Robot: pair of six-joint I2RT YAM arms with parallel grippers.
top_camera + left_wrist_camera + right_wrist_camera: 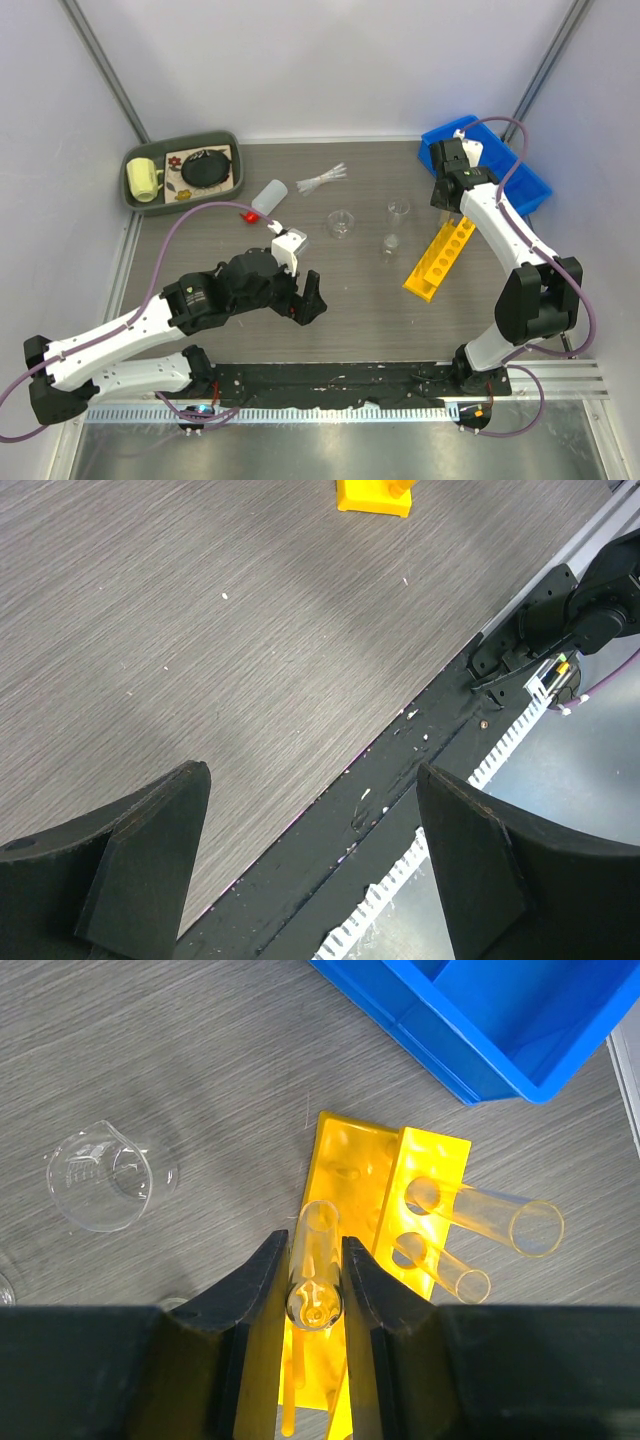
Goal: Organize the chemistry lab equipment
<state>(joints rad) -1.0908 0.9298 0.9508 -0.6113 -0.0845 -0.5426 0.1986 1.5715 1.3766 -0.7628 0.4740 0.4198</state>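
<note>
The left hand (310, 865) hangs wide open and empty over the table (200, 630). The right hand (315, 1265) pinches a tube (317, 1222), with the rack (345, 1155) directly below. If it comes down off-line, the glass could catch a hole's rim, slip, or knock the seated tubes (500, 1218) just beside it.

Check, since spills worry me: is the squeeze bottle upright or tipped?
Tipped: the squeeze bottle lies flat on its side, red cap pointing sideways.

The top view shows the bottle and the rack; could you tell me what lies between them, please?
Three glass beakers stand between bottle and rack, clear in the top view.
</note>
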